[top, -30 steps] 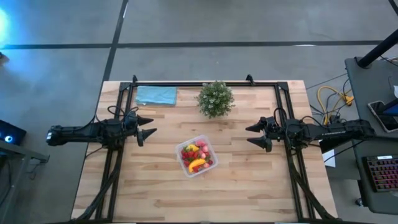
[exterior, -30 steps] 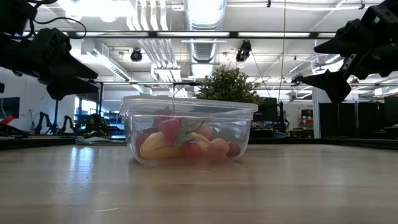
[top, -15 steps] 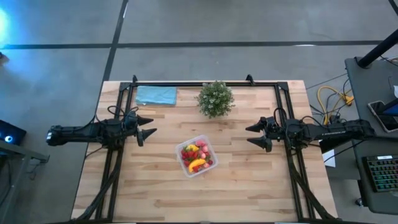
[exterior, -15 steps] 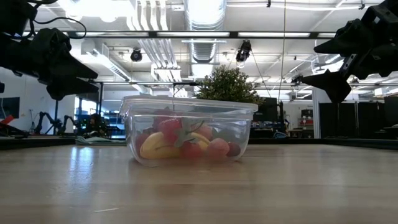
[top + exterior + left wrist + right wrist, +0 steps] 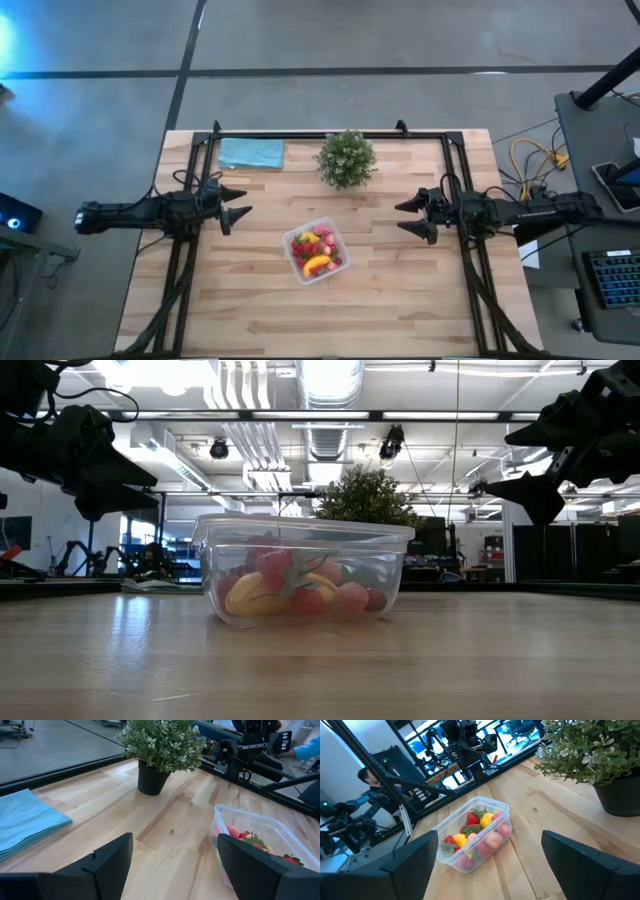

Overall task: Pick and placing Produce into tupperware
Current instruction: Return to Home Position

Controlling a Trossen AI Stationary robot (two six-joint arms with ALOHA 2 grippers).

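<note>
The clear tupperware [image 5: 316,253] rests on its base near the middle of the wooden table. Inside it lies the produce [image 5: 476,836]: red strawberry-like pieces, pink ones, a lemon and a yellow-orange banana [image 5: 317,265]. It shows too in the low view [image 5: 303,572] and partly in the left wrist view [image 5: 260,839]. My left gripper [image 5: 240,203] hovers open at the table's left side, well clear of the container. My right gripper [image 5: 405,217] hovers open at the right side, also apart from it. Both point toward the table's middle with nothing between their fingers.
A bushy green potted plant [image 5: 346,158] stands at the far middle of the table. A folded teal cloth [image 5: 251,153] lies at the far left. A black frame [image 5: 330,134] runs along the far edge and both sides. A person [image 5: 367,776] sits beyond the table.
</note>
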